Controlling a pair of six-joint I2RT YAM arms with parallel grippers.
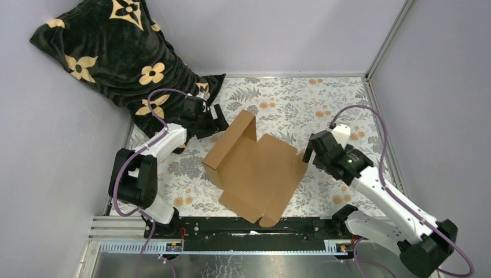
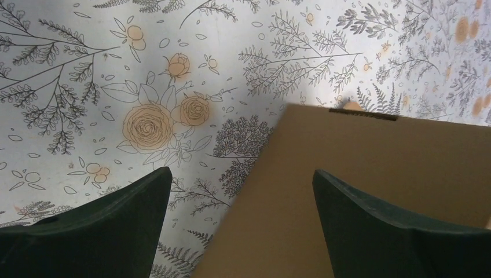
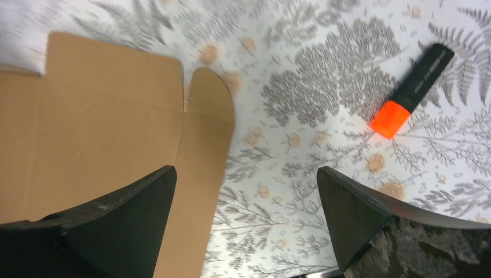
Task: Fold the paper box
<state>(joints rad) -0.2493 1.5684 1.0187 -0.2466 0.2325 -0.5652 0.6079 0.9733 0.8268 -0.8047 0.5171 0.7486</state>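
Paper box (image 1: 257, 171) is lying partly folded mid-table on the floral covering (image 1: 289, 98), one stiff brown flap standing up at its left. A dark plush cushion (image 1: 110, 52) is slumping in the far-left corner. The left gripper (image 2: 240, 176) and right gripper (image 3: 246, 171) are hanging spread wide, flanking the cardboard. An orange-tipped marker (image 3: 412, 90) is lying to the right.

Under and around both claws, the left claw (image 2: 242, 171) and the right claw (image 3: 246, 168), I see a table covering (image 1: 336, 98) printed with grey ferns and orange roses. Plain pale grey walls (image 1: 278, 35) stand beyond them and to either side. Behind the left claw, toward its outer side, a dark cushion (image 1: 116, 52) with cream flower shapes is leaning in the corner. Beyond the right claw an aluminium post (image 1: 387, 40) runs up the far corner. Nearer me than both claws, a black rail (image 1: 249, 227) crosses the table's edge, a bare metal sheet (image 1: 243, 263) below it. The light is soft; the print ahead of the left claw shows brighter and dimmer patches.
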